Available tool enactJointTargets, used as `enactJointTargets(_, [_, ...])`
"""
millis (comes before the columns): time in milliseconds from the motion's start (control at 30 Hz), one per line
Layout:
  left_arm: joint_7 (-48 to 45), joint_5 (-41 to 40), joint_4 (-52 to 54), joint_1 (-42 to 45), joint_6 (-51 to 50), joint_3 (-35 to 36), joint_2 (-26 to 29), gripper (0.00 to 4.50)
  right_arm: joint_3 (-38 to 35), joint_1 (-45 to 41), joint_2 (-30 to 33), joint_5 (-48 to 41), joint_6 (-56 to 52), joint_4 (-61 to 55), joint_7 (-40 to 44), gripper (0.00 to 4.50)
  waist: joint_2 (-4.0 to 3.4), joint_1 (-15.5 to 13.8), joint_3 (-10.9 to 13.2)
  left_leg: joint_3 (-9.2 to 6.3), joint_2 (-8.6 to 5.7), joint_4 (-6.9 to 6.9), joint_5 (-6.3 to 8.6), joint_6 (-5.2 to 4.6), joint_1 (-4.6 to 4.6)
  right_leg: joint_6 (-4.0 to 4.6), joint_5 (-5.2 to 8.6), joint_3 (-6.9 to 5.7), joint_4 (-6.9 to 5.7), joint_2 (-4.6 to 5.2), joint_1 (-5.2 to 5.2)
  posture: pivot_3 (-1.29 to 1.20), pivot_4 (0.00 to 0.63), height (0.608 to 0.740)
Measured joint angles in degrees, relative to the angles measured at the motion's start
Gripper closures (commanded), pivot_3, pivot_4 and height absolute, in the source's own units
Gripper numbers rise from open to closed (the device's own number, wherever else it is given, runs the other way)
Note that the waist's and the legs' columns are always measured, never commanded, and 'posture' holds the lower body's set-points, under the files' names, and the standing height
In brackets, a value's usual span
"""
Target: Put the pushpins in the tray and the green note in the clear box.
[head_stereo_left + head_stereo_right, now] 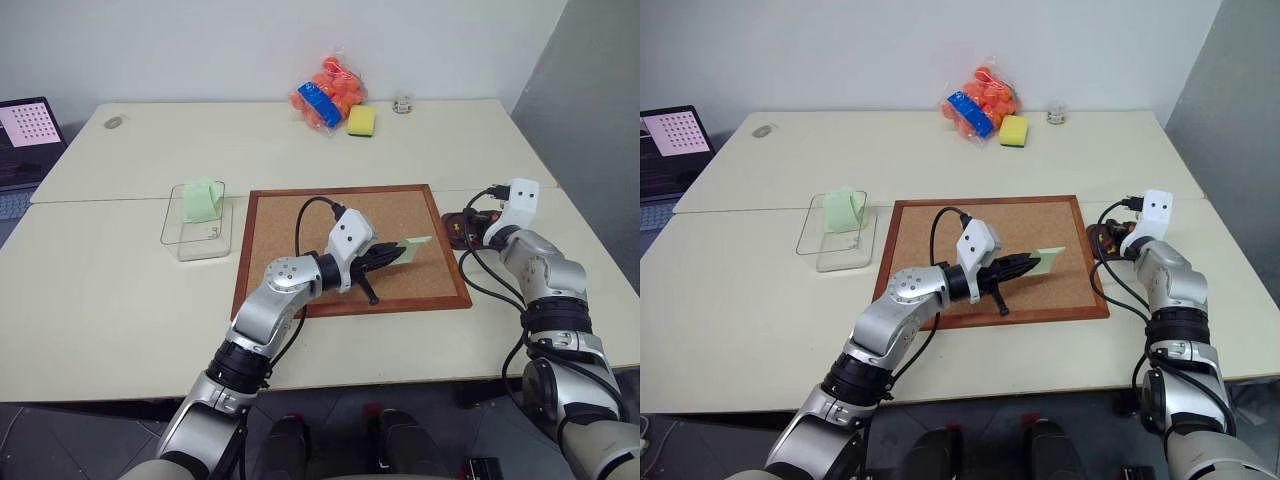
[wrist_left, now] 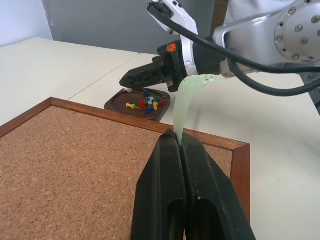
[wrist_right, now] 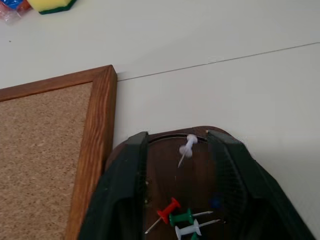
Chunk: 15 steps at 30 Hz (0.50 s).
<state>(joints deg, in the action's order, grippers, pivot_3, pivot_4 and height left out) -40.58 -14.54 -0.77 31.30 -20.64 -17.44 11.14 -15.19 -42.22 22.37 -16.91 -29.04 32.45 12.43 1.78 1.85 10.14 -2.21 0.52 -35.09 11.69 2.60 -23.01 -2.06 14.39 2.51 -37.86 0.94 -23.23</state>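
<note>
Left claw (image 2: pixel 178 145) pinched tight on one edge of a green note (image 1: pixel 410 251), held well above the cork board (image 1: pixel 300 240), over its right half. The note curls up from the black fingertips (image 2: pixel 167 150). A second green note (image 1: pixel 202 200) stands tilted inside the clear box (image 1: pixel 180 240), which sits on the bench (image 1: pixel 120 290) just left of the board.

Right claw (image 3: pixel 177 150) hangs over the tray (image 2: pixel 117 102), fingers parted partway, nothing held. In the right wrist view one finger (image 3: pixel 122 175) sits at each side of the tray, and a white pushpin (image 3: pixel 187 146) lies between them near the tray's far rim. More pushpins (image 2: pixel 149 102) lie loose in the tray: red, green, white, yellow, blue. The tray is on the bench just off the board's right edge, near the right bench edge.

At the far bench edge: bag of orange items (image 1: pixel 328 92), yellow-and-green sponge (image 1: pixel 361 121) touching it, small glass jar (image 1: pixel 403 102) near the sponge. Laptop (image 1: pixel 25 135) at the far left corner.
</note>
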Motion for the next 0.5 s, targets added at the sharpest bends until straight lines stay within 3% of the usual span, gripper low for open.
enactJointTargets(233, [0.5,-0.9,0.1,0.0,-2.8,1.9,-0.6,4.5,0.2,0.7,0.4,0.1,0.7,-1.7,0.5,0.06,0.0,0.0,0.0,-0.01,0.0,0.0,0.0,0.0,0.0,-0.02,0.01,-0.01,0.0,0.0,0.0,0.0,0.15,0.74])
enactJointTargets(400, [2.2,-0.9,0.2,0.2,-4.2,2.9,-0.4,4.5,3.9,6.2,2.3,0.8,0.0,-13.3,4.9,0.01,-0.02,0.0,0.0,-0.03,0.0,0.0,0.0,0.0,-0.01,-0.08,0.05,-0.01,0.0,0.0,0.0,0.0,0.15,0.74])
enactJointTargets(500, [7.8,-0.2,0.4,0.6,-5.3,6.7,-0.7,4.5,7.8,11.5,2.7,-1.5,-1.8,-27.3,10.7,0.01,-0.04,0.3,0.0,-0.05,0.1,0.0,0.0,0.0,0.0,-0.18,0.1,0.0,-0.01,-0.1,-0.02,0.0,0.15,0.74])
